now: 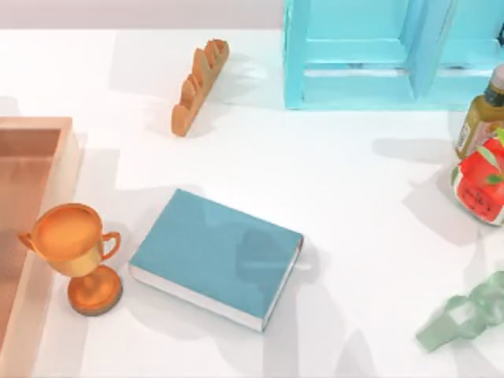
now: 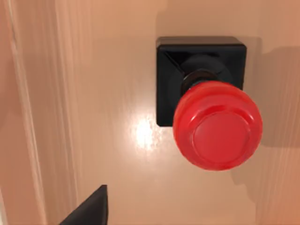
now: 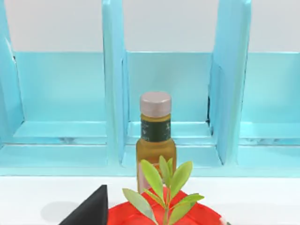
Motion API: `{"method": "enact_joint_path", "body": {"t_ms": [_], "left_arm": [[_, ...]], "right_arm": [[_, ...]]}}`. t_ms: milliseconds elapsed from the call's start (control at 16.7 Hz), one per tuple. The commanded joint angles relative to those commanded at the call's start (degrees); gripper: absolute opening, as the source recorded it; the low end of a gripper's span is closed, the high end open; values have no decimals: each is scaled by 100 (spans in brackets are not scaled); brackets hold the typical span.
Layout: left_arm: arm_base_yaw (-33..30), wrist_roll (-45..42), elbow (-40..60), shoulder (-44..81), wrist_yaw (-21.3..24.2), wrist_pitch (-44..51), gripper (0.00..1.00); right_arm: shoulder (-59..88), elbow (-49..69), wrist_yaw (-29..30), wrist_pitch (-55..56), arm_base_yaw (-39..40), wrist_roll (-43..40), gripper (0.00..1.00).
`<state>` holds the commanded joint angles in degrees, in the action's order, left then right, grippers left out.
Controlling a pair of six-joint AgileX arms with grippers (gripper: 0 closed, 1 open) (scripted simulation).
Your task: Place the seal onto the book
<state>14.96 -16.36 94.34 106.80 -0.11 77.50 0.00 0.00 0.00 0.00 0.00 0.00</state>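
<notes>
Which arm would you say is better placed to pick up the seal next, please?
Left. Its wrist view looks straight down on the seal, resting on a wooden surface. The right wrist view faces the bottle and shelf, far from it.

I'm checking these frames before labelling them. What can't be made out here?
- Seal: the left wrist view shows it on a pale wooden surface; its spot relative to the book cannot be told.
- Oil bottle: its base is hidden by the red jar in the right wrist view.
- Wooden tray: cut off by the top view's left edge.
- Both grippers' finger states.
</notes>
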Motion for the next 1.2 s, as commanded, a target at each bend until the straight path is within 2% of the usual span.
{"method": "enact_joint_path", "body": {"t_ms": [360,840,1140,1200], "left_arm": [[-21,12,-106,2,0,-104,100],[18,-24,-1657,327,2,-2016,100],[24,-30,-1813,371,2,-2184,100],[24,-30,-1813,371,2,-2184,92]], "right_arm": [[0,0,0,0,0,0,100],[0,0,0,0,0,0,100],[0,0,0,0,0,0,100],[0,0,0,0,0,0,100]]}}
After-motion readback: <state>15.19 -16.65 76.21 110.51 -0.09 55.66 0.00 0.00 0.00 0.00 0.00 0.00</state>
